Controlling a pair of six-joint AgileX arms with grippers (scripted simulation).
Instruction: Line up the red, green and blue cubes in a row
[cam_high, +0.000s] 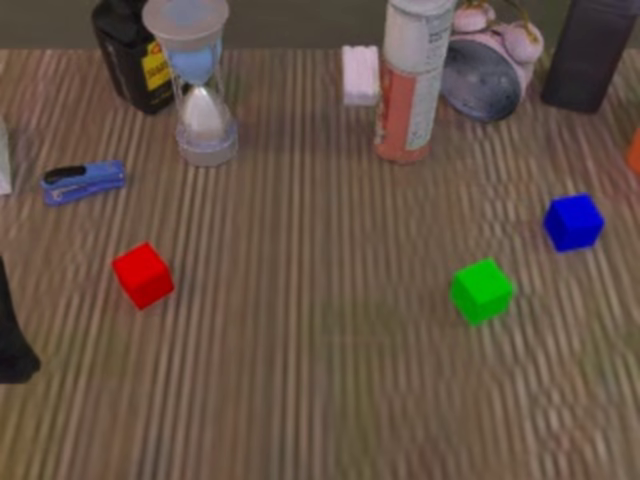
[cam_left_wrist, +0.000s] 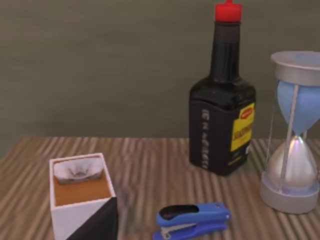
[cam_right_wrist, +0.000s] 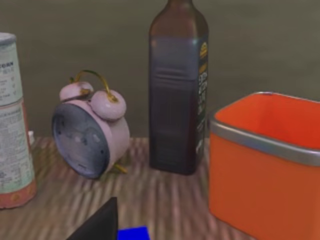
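The red cube (cam_high: 142, 275) sits on the table's left side. The green cube (cam_high: 482, 290) is right of centre, and the blue cube (cam_high: 573, 221) lies a little farther right and back. All three are apart and nothing holds them. My left arm (cam_high: 12, 345) shows only as a dark shape at the left edge, well left of the red cube. In the right wrist view a dark wedge of my right gripper (cam_right_wrist: 100, 225) sits beside the top of the blue cube (cam_right_wrist: 134, 233). The top view does not show the right arm.
Along the back stand a black sauce bottle (cam_high: 135, 50), an hourglass (cam_high: 203, 85), a pale ridged block (cam_high: 360, 75), a can (cam_high: 412, 80), a pink alarm clock (cam_high: 490, 60) and a dark bottle (cam_high: 590, 50). A blue stapler (cam_high: 82, 182) lies at left, an orange container (cam_right_wrist: 265, 165) at right.
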